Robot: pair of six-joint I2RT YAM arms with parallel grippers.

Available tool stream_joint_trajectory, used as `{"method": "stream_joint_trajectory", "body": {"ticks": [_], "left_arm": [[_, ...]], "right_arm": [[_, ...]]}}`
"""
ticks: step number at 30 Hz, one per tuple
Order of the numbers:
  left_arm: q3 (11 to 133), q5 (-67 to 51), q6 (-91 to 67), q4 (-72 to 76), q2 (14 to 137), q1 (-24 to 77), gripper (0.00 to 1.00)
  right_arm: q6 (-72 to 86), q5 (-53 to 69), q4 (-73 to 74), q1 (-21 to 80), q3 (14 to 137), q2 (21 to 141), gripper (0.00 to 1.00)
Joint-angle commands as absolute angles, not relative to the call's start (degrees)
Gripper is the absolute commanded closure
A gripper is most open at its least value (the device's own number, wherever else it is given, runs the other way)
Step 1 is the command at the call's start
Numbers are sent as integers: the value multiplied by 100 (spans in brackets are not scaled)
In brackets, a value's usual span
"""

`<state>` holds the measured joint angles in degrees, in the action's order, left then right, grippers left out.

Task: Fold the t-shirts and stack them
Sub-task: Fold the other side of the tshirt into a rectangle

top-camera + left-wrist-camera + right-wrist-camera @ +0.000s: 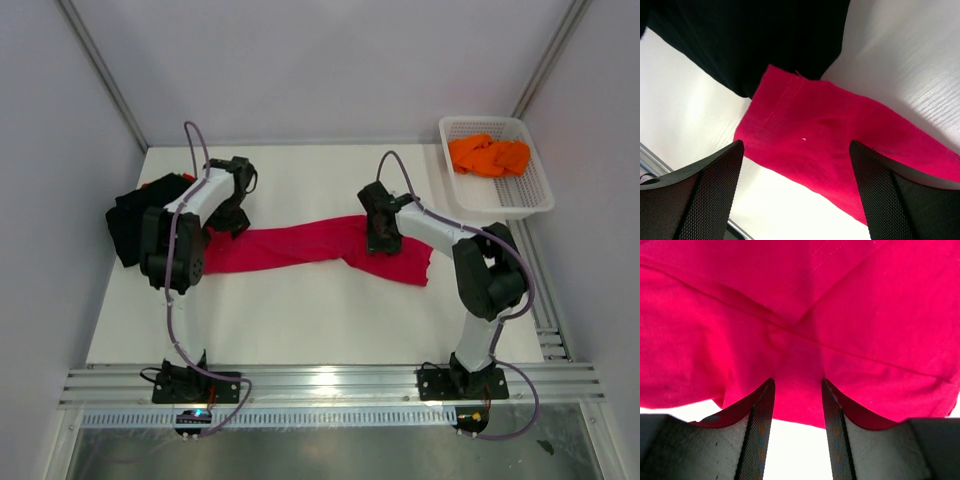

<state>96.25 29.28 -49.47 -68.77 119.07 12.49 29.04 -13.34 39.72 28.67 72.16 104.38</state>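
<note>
T-shirt in crimson [290, 248] lies stretched out; left fingers [700, 195] spread wide above.

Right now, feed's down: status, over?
Left jaws open over one end of red shirt. Right jaws part open over other end. Black shirt against left end.

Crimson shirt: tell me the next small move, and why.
Probably lower the left gripper and close it on the near end of the crimson shirt: its jaws stand open above that hem, while the right gripper sits at the other end.
</note>
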Motion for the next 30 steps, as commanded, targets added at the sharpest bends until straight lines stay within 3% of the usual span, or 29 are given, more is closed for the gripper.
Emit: {"method": "stream_joint_trajectory", "body": {"ticks": [1,15,23,30], "left_arm": [[9528,2760,-5063,-6671,11637,1274,12],[9361,2128,-5159,-6303,11839,1274,12],[7753,634,-5343,-4003,11172,1274,12],[7312,764,-5423,-3665,10952,1274,14]], "right_arm": [[3137,-1407,4060,2865,7497,10652,53],[3305,-1142,4649,2865,7655,10863,48],[3208,-1283,4851,2865,7770,10837,48],[3138,-1380,4966,2856,7822,10811,48]]}}
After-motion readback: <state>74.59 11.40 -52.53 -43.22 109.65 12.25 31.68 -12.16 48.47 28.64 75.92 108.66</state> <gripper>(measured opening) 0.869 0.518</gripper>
